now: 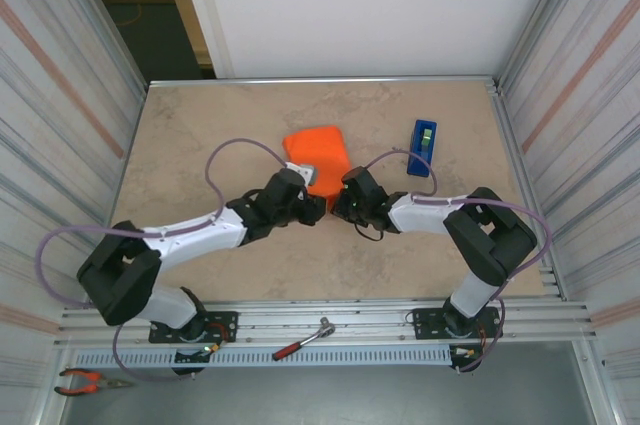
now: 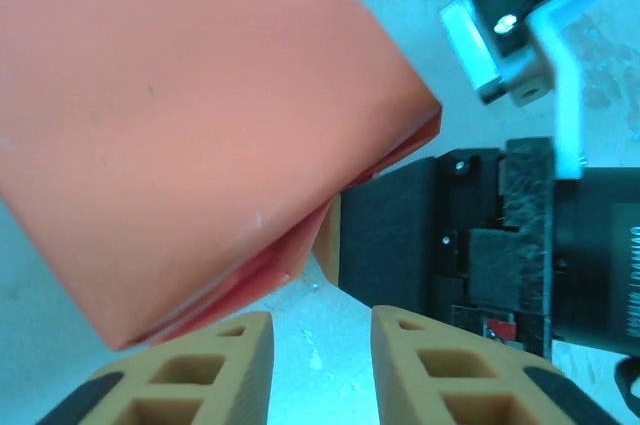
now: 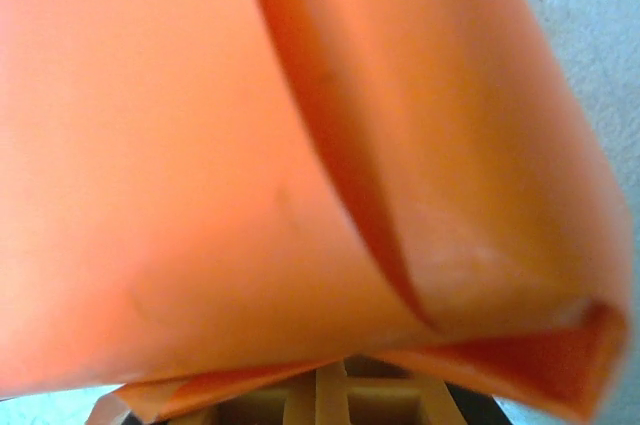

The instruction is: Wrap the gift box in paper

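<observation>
Paper (image 1: 318,150) lies folded into bundle at middle of table (image 1: 200,135), a bit toward far edge. Gift box judged inside, covered by fold. Right gripper (image 1: 338,209) at near corner of bundle, fingers closed together on paper flap, likely to hold fold tight so wrap does not spring open. Left gripper (image 1: 316,209) just beside it, tip to tip, fingers (image 2: 200,375) narrowly apart, nothing between; probably ready to press or take next flap. Blue tape dispenser (image 1: 422,147) stands nearer right edge, apart from bundle, likely for sealing.
</observation>
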